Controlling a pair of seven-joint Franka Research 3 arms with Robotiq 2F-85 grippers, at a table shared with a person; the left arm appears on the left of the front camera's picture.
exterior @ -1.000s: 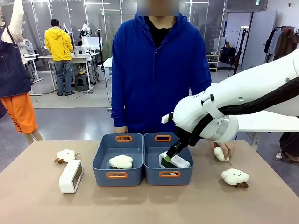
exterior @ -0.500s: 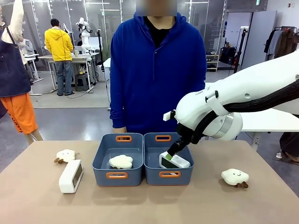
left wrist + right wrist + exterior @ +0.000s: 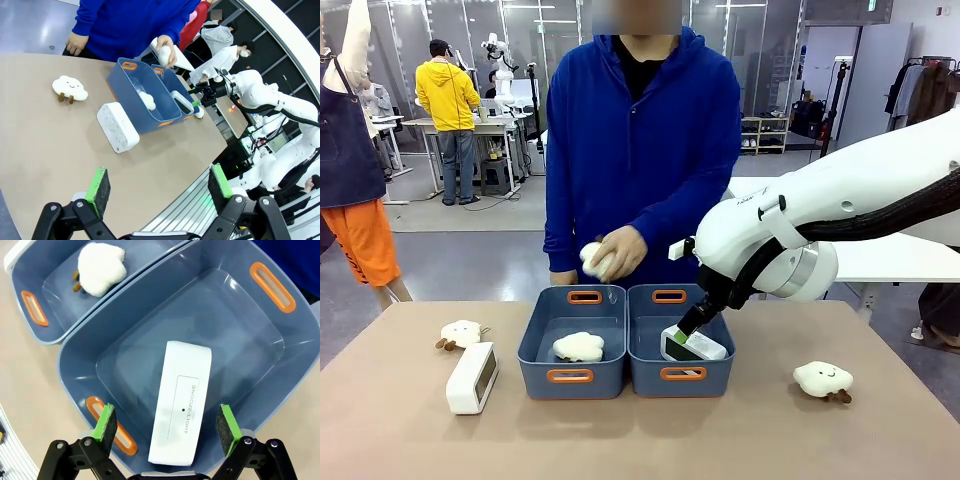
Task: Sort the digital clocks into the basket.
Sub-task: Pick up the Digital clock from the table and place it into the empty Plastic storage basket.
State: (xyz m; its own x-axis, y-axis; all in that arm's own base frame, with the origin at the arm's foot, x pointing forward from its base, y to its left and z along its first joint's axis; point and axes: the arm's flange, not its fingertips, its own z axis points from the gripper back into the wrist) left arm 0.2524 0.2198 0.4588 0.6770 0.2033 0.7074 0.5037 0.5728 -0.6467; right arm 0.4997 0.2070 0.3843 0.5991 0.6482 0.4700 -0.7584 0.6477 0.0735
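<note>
One digital clock (image 3: 698,346) lies in the right basket (image 3: 650,372), leaning on its near wall with its white back up (image 3: 182,410). My right gripper (image 3: 684,331) hangs open just above it, and its green pads (image 3: 106,422) stand clear of the clock's sides. The other digital clock (image 3: 472,377) rests on the table to the left of both bins. In the left wrist view that clock (image 3: 117,126) lies well beyond my open left gripper (image 3: 158,185), which holds nothing.
The left bin (image 3: 535,345) holds a cloud plush (image 3: 579,346). More cloud plushes lie at the table's left (image 3: 460,333) and right (image 3: 823,379). The person's hand holds another plush (image 3: 592,259) above the left bin's far rim.
My right gripper's jaws have spread off the clock in the right basket and risen slightly. The person took a plush from the right side of the table to above the left bin.
</note>
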